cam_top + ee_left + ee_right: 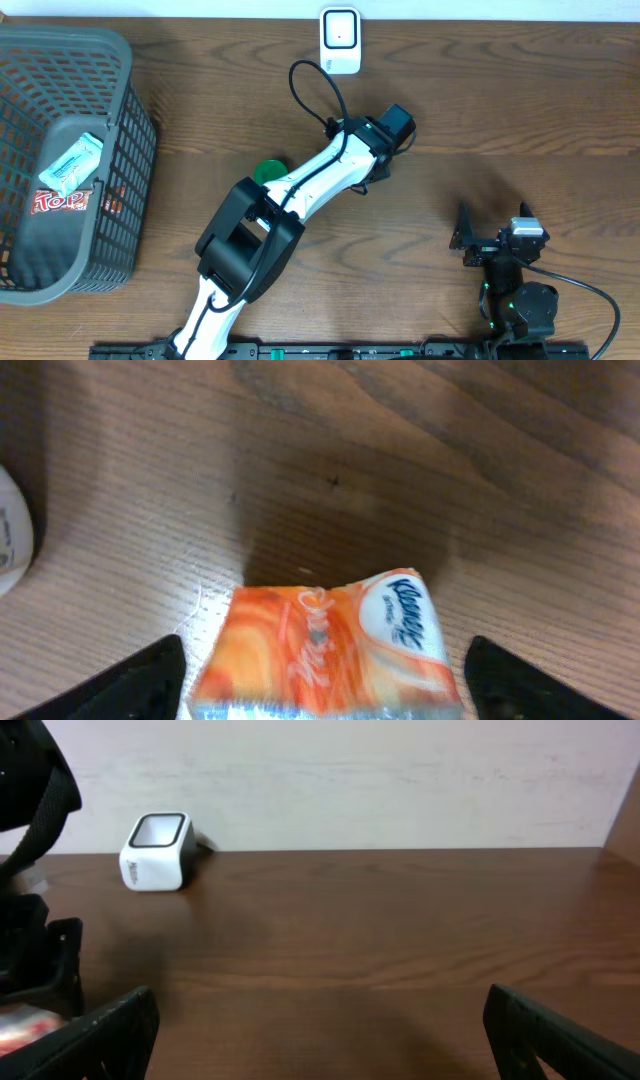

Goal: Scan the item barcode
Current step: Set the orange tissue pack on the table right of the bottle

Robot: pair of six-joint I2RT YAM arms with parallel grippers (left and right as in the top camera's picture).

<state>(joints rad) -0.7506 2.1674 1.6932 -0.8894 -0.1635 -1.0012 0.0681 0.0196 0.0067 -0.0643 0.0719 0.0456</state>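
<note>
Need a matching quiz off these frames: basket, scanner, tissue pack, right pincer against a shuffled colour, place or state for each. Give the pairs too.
Things:
1. basket
2. scanner
3. tissue pack
4. right pincer

Descriptions:
a. mostly orange
b. open, holding nothing
c. dark grey mesh, far left in the overhead view
d. white, top middle in the overhead view

Pairs: 1-c, 2-d, 3-a, 4-b

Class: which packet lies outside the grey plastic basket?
The orange Kleenex tissue packet, at the left claw; the teal packet and red packet lie inside.
</note>
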